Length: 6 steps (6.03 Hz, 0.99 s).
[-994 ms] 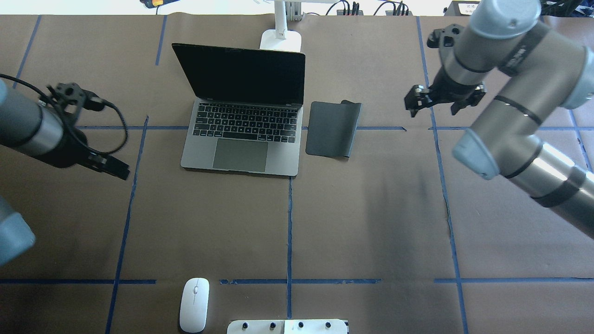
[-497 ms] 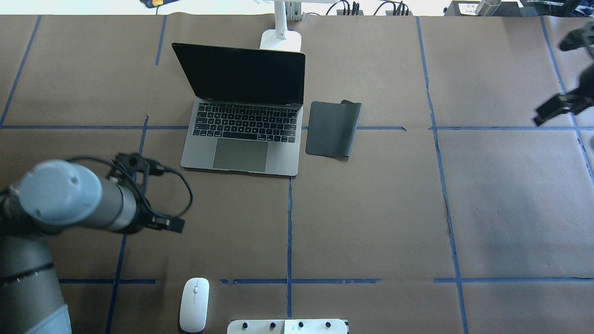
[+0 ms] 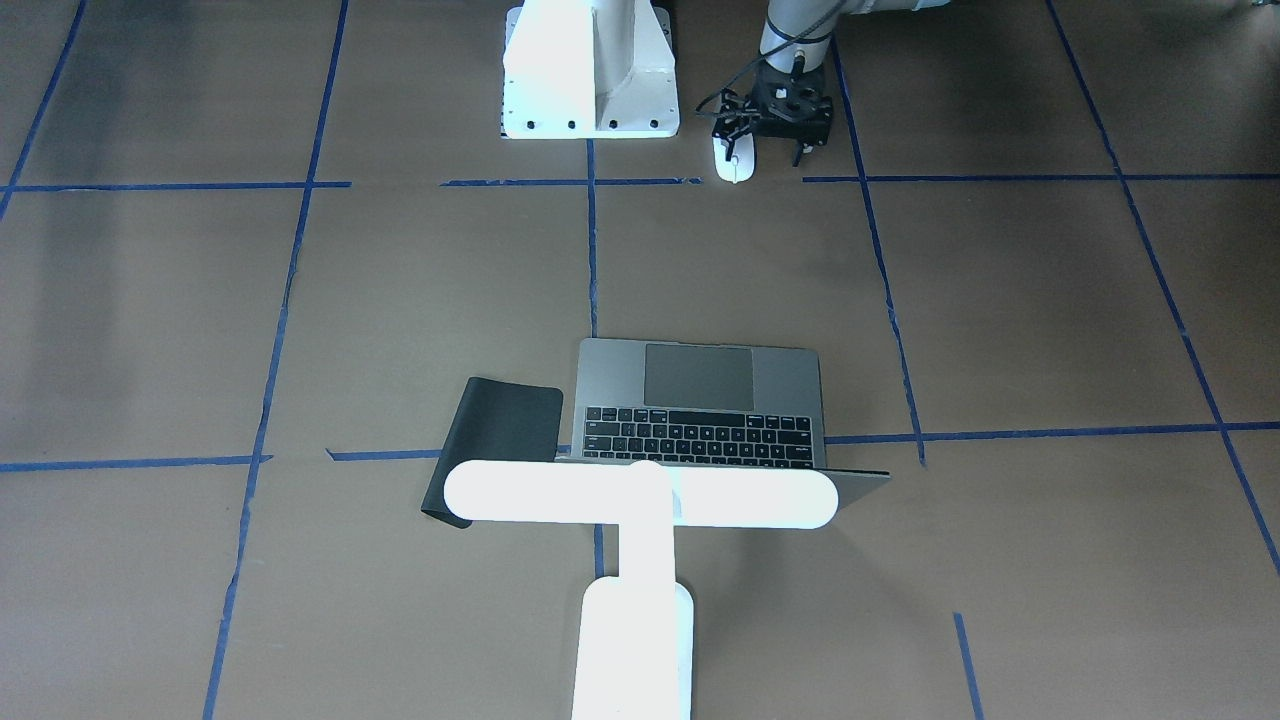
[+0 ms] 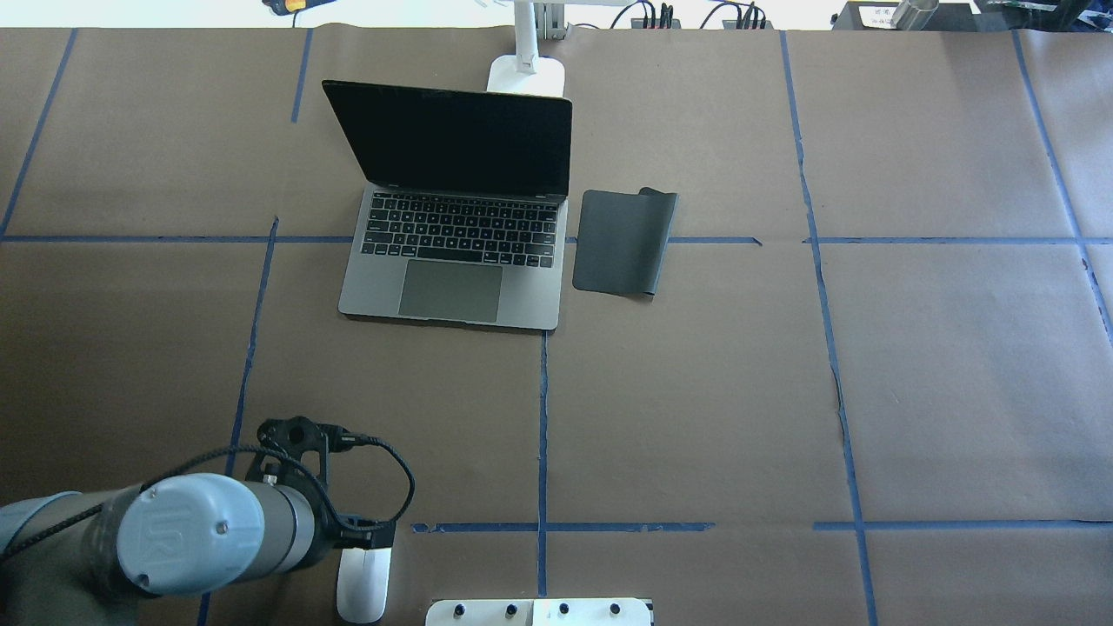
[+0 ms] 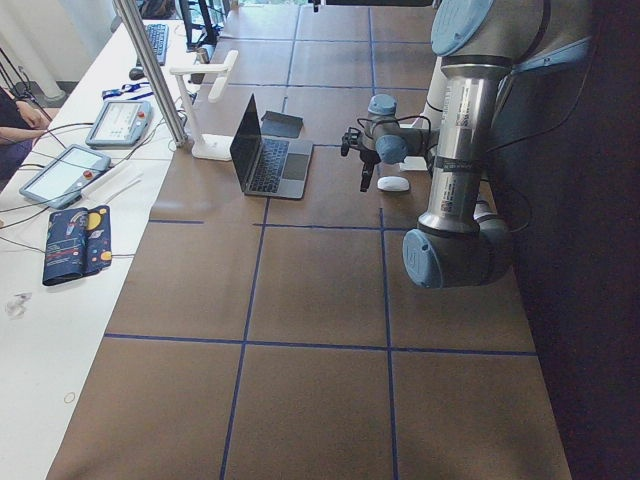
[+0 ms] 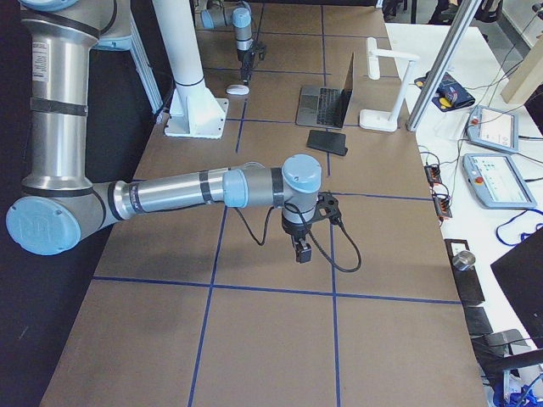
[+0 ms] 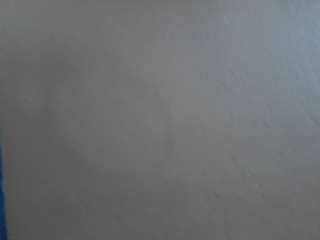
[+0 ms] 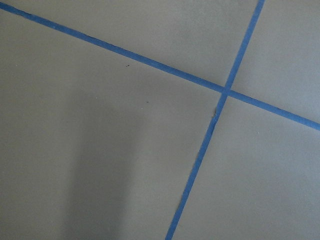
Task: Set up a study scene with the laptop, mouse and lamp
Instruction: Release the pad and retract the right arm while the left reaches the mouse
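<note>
Brown paper crossed by blue tape lines covers the table. In the overhead view the laptop sits open at upper centre, its dark screen upright and its keys facing the lower edge. A black mat lies just beside it on the right. The lamp stands just behind the screen, at the top edge of that view; in the front view its bar head runs across the laptop's lid. The mouse lies at the bottom edge, left of centre, near a white pedestal. The left gripper hangs over the mouse's far end, fingers apparently spread; whether they touch it is unclear. The right gripper shows only in the right side view, pointing down above bare paper, well apart from everything; its jaws stand wide open.
</note>
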Available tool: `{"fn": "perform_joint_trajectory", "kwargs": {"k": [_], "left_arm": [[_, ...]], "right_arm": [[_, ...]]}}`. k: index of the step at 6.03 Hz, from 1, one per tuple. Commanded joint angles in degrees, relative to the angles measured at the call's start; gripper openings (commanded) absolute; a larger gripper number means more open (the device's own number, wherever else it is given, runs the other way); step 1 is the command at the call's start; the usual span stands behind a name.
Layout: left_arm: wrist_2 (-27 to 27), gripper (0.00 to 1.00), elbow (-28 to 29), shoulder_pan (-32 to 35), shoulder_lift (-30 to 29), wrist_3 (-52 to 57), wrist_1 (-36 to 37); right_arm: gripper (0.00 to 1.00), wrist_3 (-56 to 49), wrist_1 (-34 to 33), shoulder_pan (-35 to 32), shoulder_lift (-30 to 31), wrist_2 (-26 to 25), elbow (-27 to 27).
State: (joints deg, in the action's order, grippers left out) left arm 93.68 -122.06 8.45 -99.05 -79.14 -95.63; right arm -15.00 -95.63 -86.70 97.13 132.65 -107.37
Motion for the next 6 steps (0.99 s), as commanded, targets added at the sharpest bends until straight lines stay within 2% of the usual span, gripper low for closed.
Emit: {"fn": "perform_joint_trajectory", "kwargs": {"k": [1, 6], "left_arm": [[-0.6, 1.0, 0.4, -2.8, -0.4, -2.0, 0.0], [-0.4, 1.0, 4.3, -5.0, -2.8, -2.1, -0.1]], "right_arm": [[1.0, -1.3, -0.1, -1.1, 0.9, 0.2, 0.0], [1.0, -1.3, 0.0, -1.1, 1.6, 0.3, -0.1]]}}
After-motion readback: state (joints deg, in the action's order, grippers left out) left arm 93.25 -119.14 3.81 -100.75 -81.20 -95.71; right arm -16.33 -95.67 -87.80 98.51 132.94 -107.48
